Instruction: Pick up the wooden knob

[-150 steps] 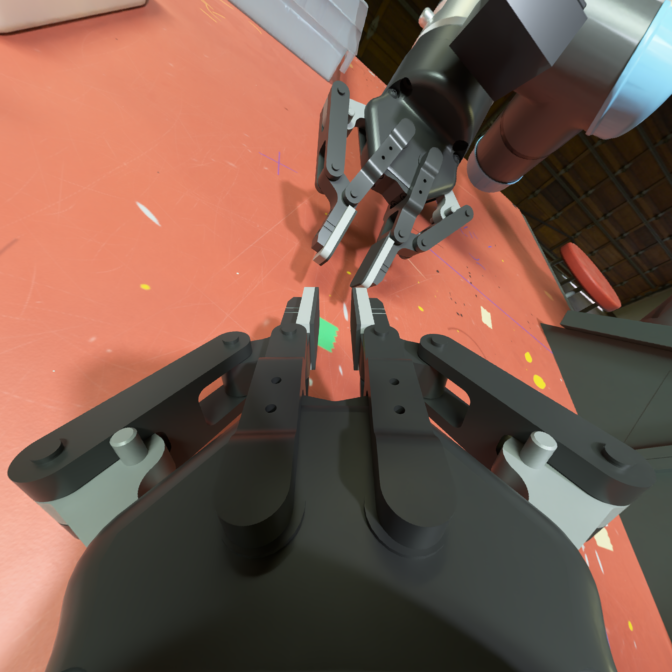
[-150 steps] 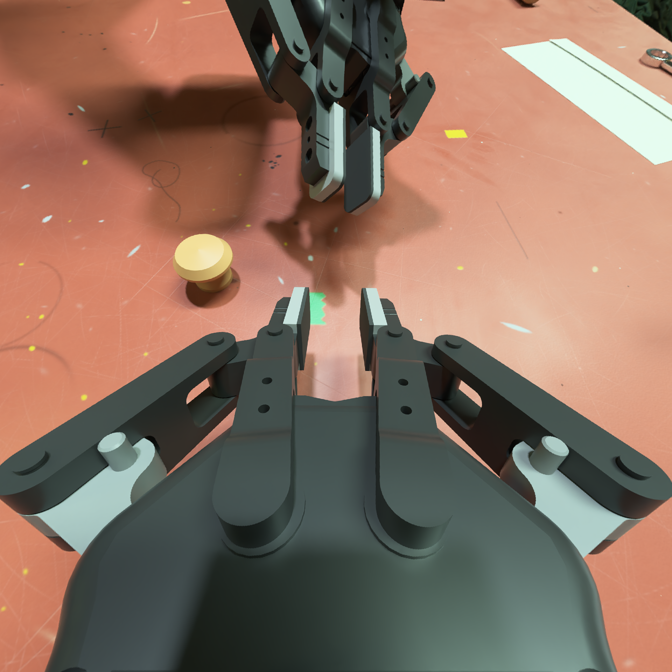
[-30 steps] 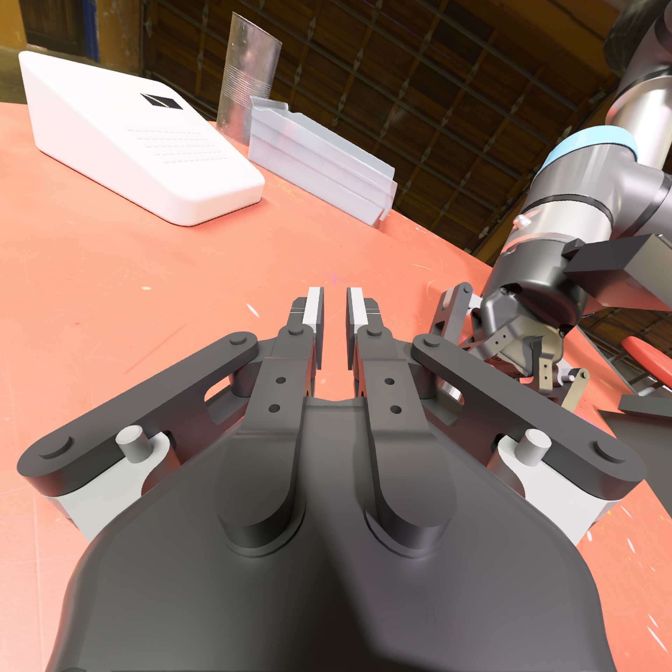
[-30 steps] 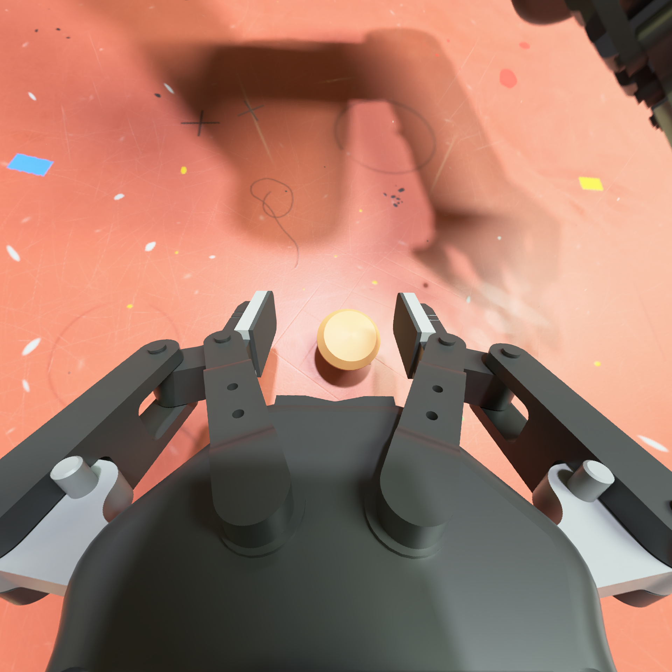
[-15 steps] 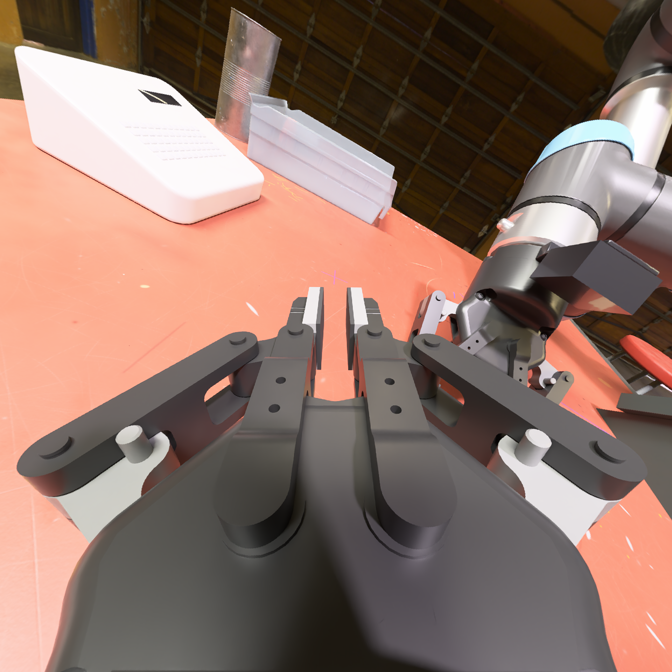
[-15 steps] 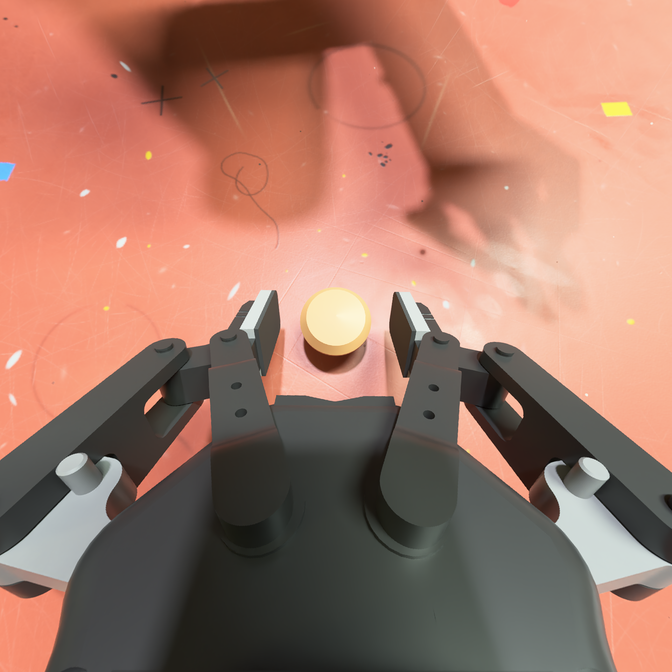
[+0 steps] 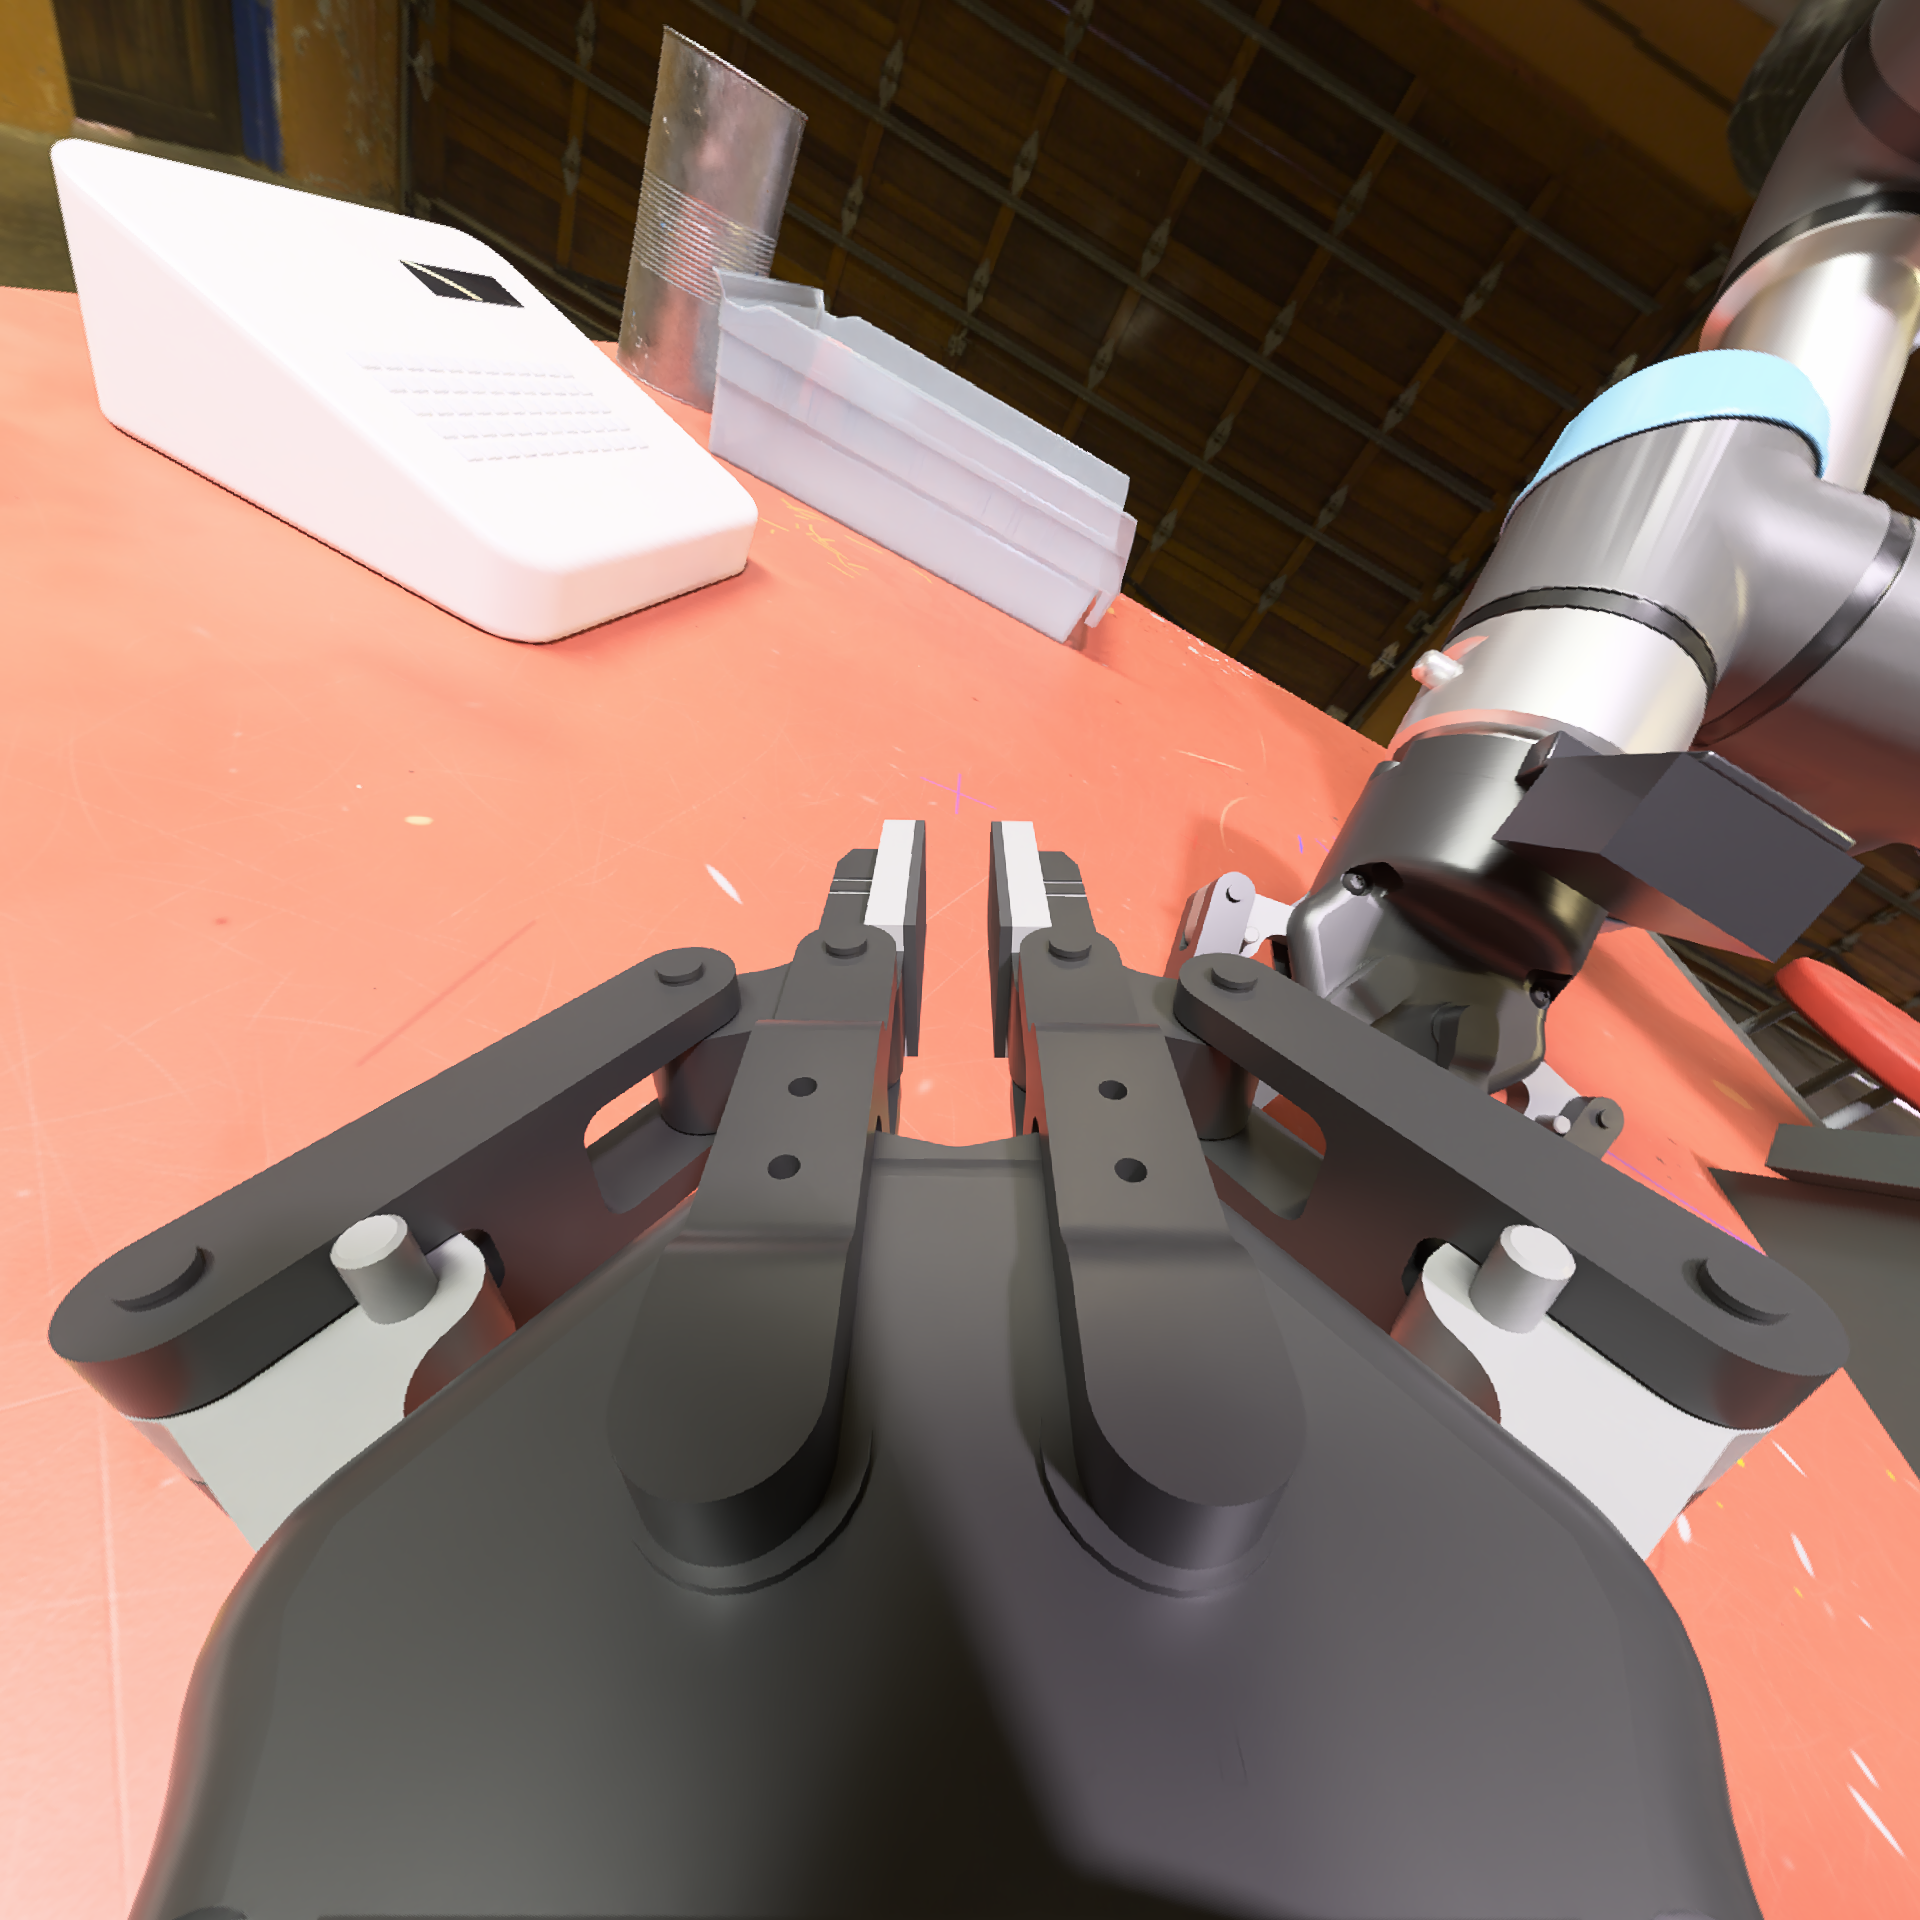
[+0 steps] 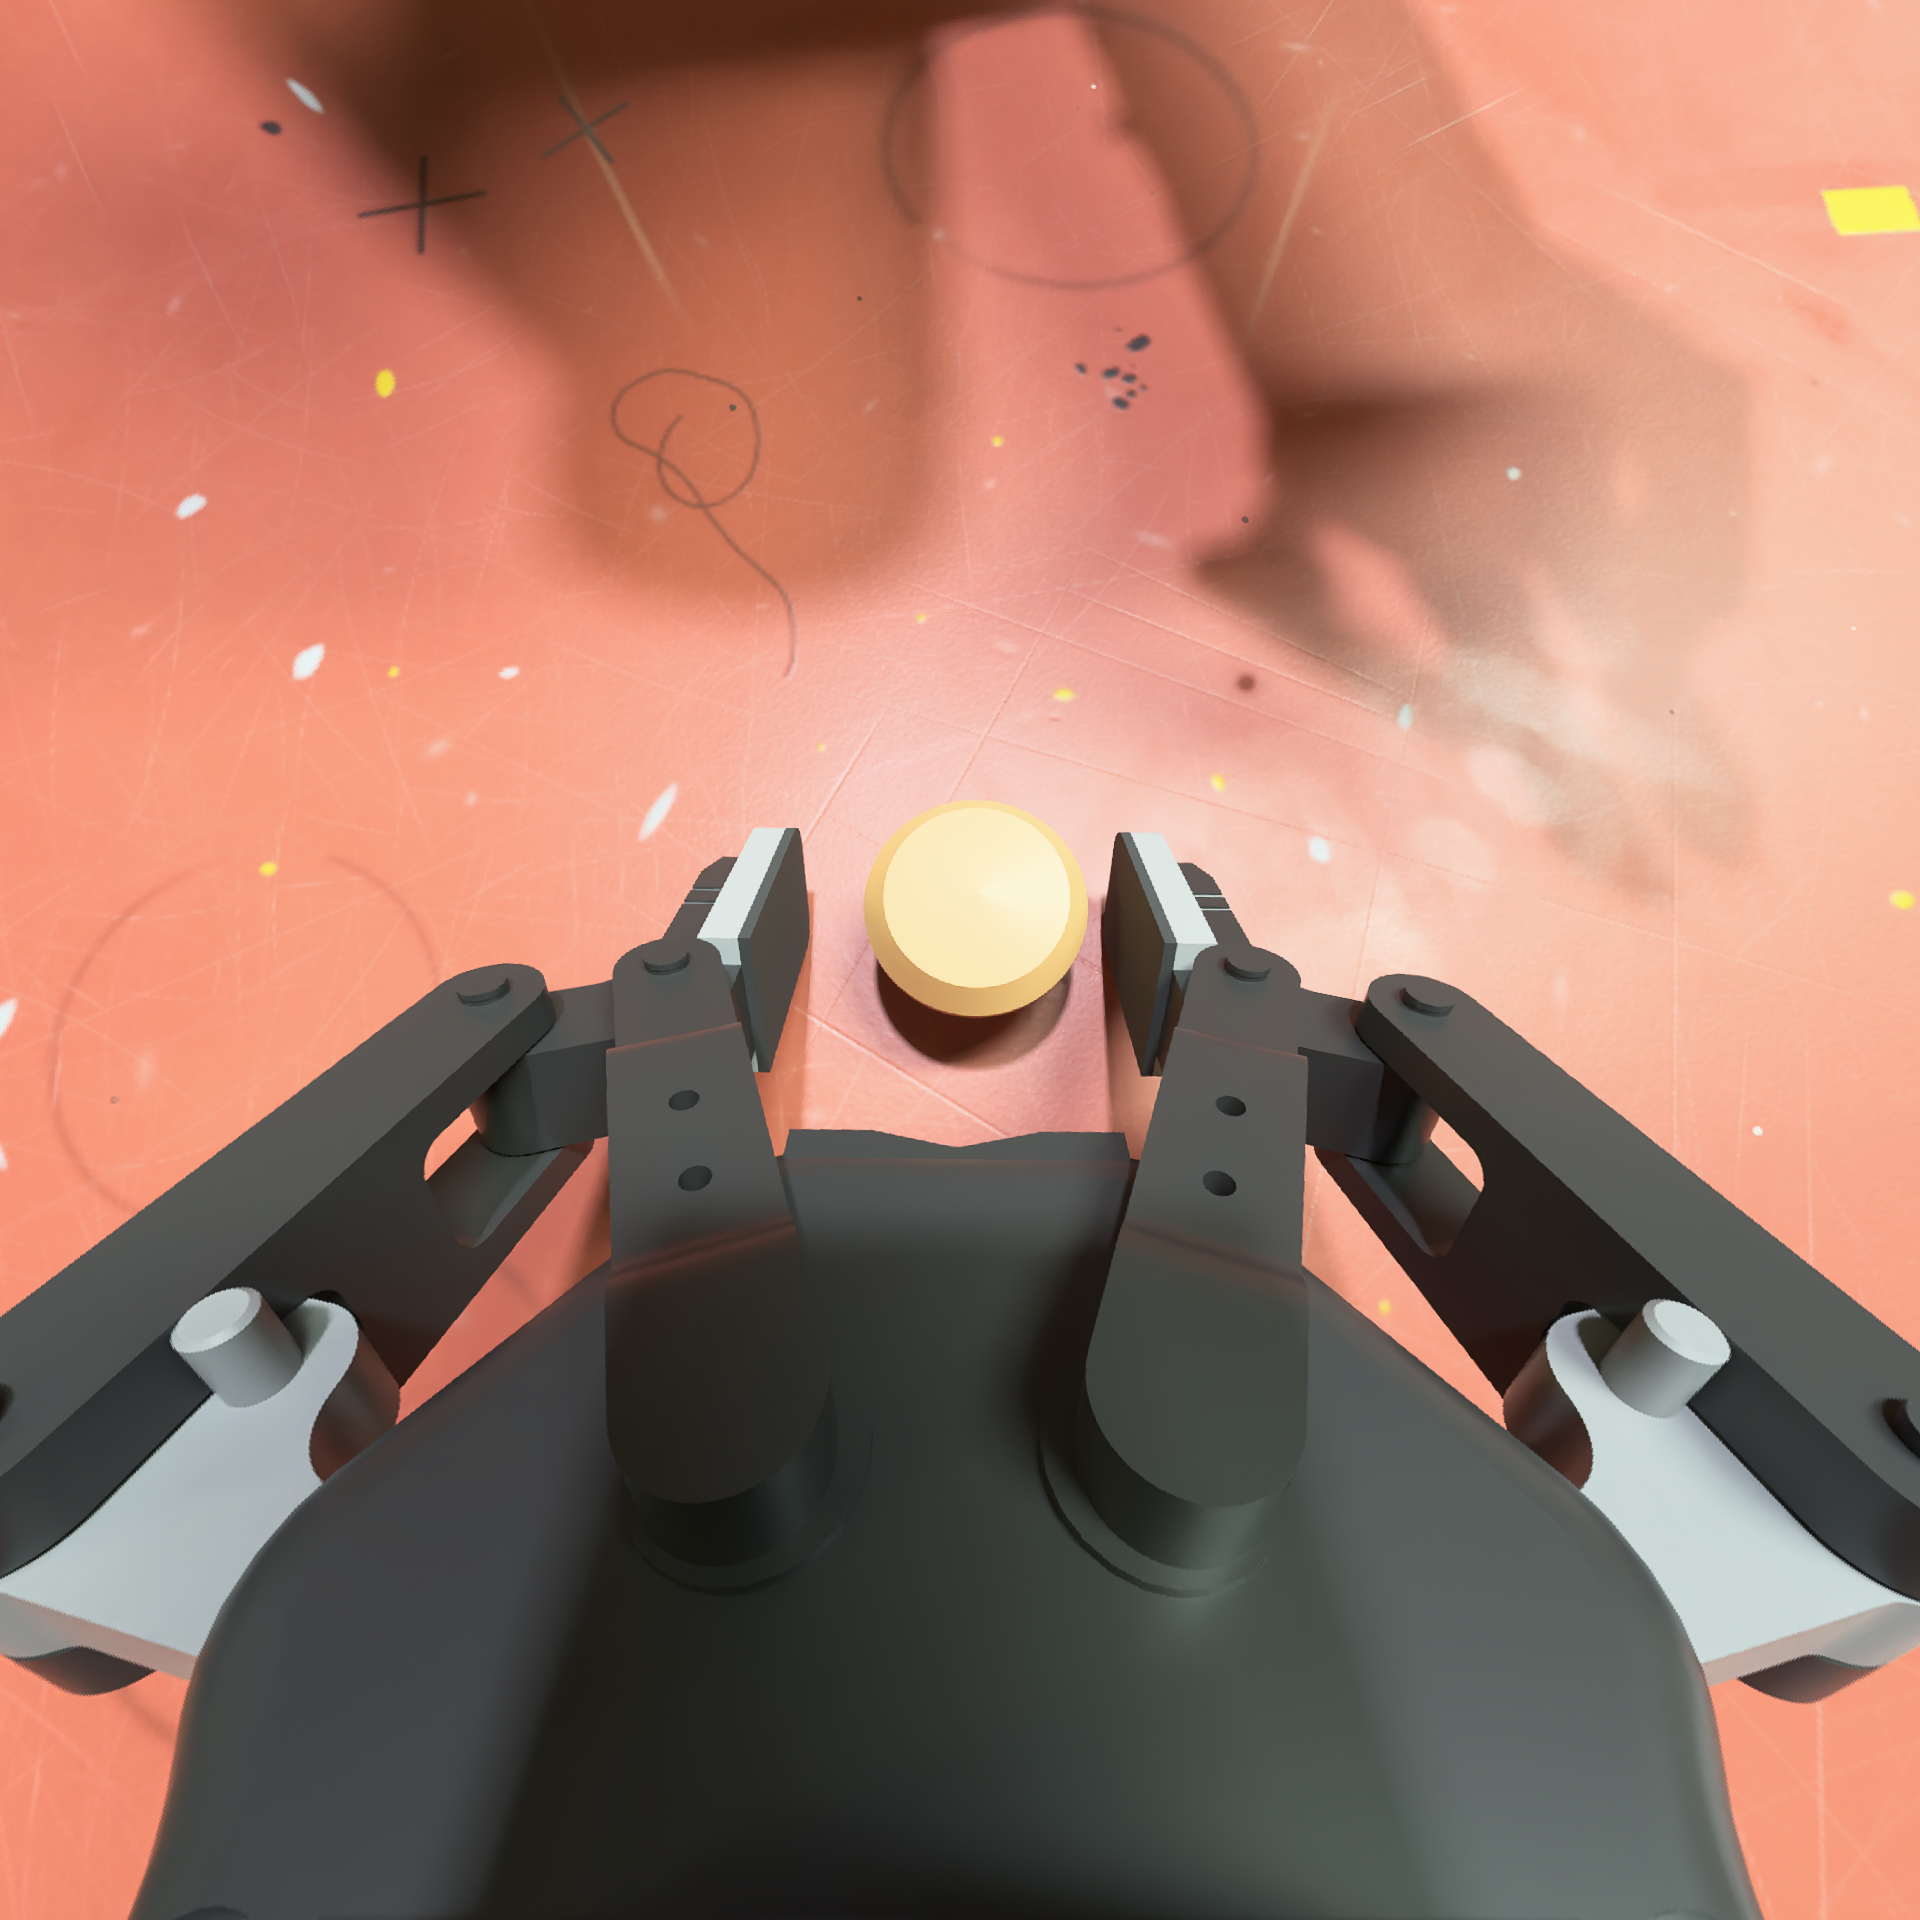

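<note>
Right gripper wide, straddling wooden knob on red worktop, pads not touching. Left gripper narrow, empty.

Left gripper nearly closed over red table, white wedge-shaped box beyond

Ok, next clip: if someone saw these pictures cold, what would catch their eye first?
First the pale wooden knob, standing on the salmon-red table squarely between the open fingers of the right gripper, which do not touch it. Next, in the left wrist view, the white wedge-shaped box at the table's far edge, beyond the left gripper, its fingers nearly together around nothing.
</note>
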`<action>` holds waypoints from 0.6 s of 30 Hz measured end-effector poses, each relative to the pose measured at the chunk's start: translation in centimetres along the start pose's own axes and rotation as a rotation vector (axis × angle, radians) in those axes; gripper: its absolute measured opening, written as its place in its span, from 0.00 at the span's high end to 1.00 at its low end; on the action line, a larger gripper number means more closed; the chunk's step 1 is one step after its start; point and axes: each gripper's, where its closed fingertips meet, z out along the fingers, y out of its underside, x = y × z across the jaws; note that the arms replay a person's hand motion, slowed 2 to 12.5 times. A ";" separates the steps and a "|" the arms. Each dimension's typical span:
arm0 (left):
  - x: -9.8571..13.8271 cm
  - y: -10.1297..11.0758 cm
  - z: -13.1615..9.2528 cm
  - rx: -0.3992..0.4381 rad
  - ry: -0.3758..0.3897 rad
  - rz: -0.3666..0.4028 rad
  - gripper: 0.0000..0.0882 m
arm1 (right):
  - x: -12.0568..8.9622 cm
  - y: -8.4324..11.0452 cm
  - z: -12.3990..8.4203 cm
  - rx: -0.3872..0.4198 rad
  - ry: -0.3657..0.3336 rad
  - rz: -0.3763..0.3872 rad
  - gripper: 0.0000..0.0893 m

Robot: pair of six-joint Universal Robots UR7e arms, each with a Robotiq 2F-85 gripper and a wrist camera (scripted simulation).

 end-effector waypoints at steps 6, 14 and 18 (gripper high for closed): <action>0.0 0.0 0.0 0.002 0.000 -0.004 0.88 | 0.2 0.0 0.0 0.013 -0.001 0.010 0.49; -0.1 0.1 0.0 -0.005 0.002 -0.008 0.87 | 0.4 0.1 -0.1 0.016 -0.003 0.007 0.61; -0.1 0.2 0.1 -0.007 0.002 -0.009 0.87 | 0.4 0.1 -0.2 0.011 0.004 -0.008 0.61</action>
